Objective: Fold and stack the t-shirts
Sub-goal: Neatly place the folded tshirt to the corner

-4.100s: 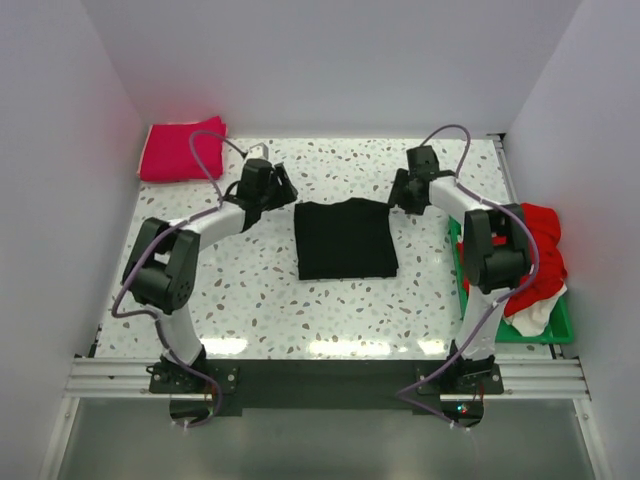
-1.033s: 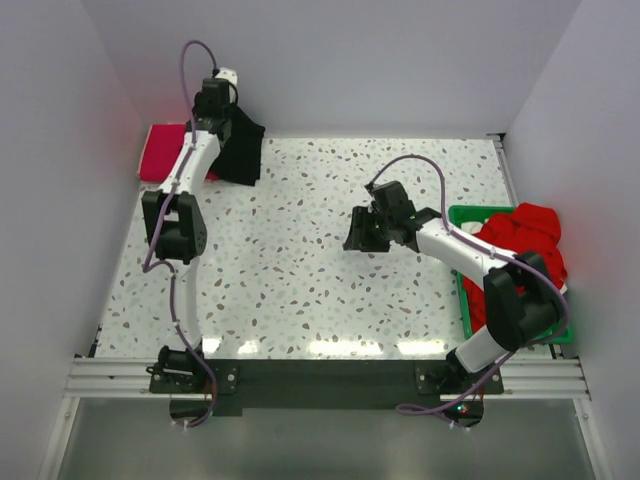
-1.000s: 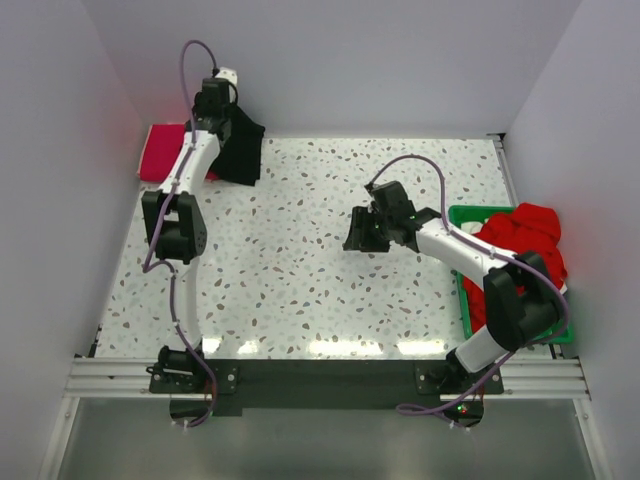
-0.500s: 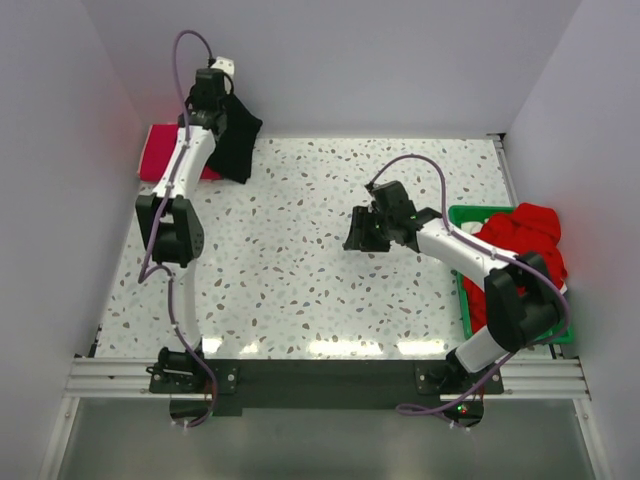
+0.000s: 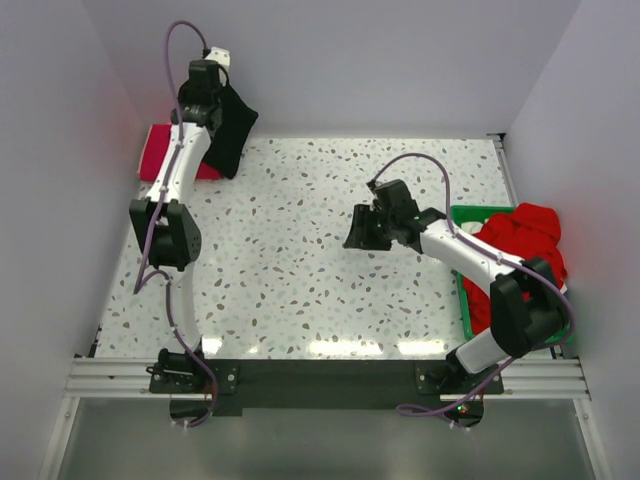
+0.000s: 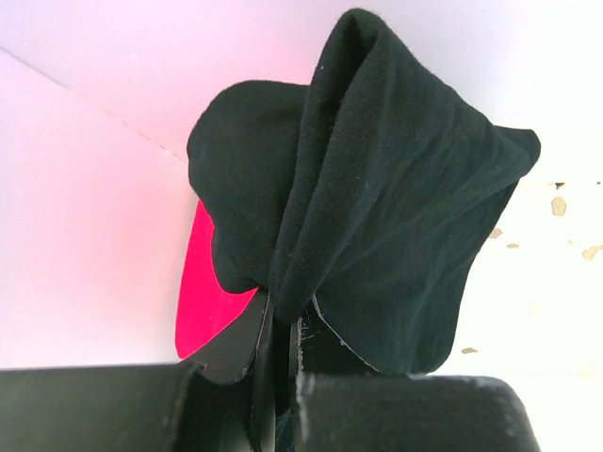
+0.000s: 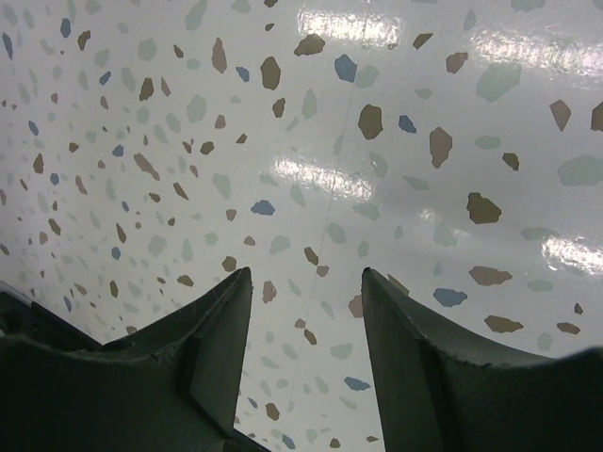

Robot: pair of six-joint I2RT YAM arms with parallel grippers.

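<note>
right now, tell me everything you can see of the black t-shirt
The black t-shirt is soft, matte cloth, folded and bunched into a thick drooping bundle. The left gripper is shut on one folded edge, holding it up over the far left corner of the table, beside the folded pink t-shirt. Whether its lower end touches either is unclear.

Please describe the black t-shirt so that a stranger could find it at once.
Look at the far left corner of the speckled table. There the left gripper is shut on the black t-shirt, which hangs bunched next to a folded pink t-shirt. It is the only dark cloth.
</note>
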